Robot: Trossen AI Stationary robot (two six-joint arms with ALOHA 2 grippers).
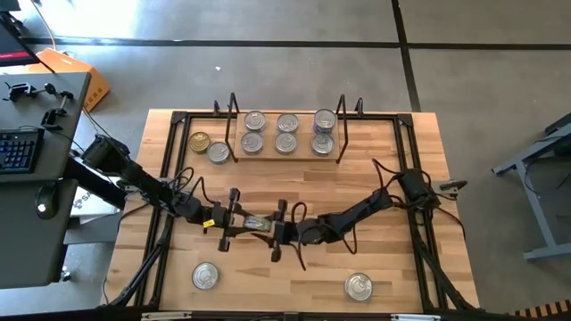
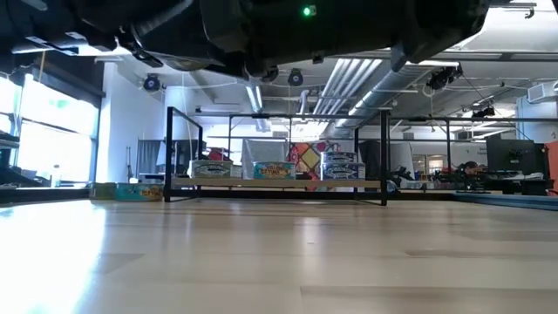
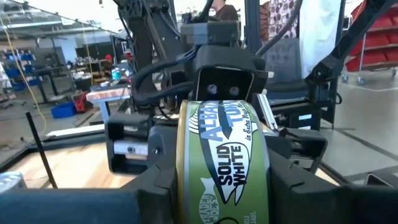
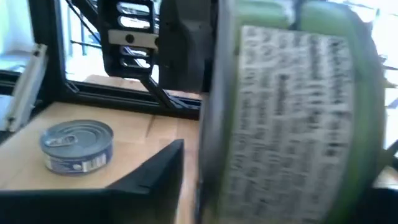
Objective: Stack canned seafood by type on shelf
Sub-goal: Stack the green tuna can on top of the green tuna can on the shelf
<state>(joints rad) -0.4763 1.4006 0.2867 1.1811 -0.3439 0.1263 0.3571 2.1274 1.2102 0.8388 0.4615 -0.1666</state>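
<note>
A green-labelled tuna tin (image 3: 222, 162) stands on edge in the air above the middle of the table (image 1: 257, 223). My left gripper (image 1: 250, 222) is shut on it, coming from the left. My right gripper (image 1: 270, 228) faces it from the right, with its fingers on either side of the same tin (image 4: 292, 118) and a thin gap showing beside one finger (image 4: 155, 180). The shelf (image 1: 268, 157) at the far side carries several silver-lidded tins (image 1: 286, 132); one stack (image 1: 323, 119) is two high. My left gripper pinches the tin between its two fingers, one on each flat end (image 3: 181, 180), so the label band faces back along the fingers. The fingers point level, coming from the table's left. The tin stands on edge, lifted clear of the table.
A gold-lidded tin (image 1: 200, 142) and a silver one (image 1: 219, 152) sit left of the shelf. Two more tins rest near the front edge (image 1: 205, 276) (image 1: 359, 285); the right wrist view shows one, blue-labelled (image 4: 78, 146). Black wire uprights (image 1: 232, 125) (image 1: 342, 125) close the shelf's ends.
</note>
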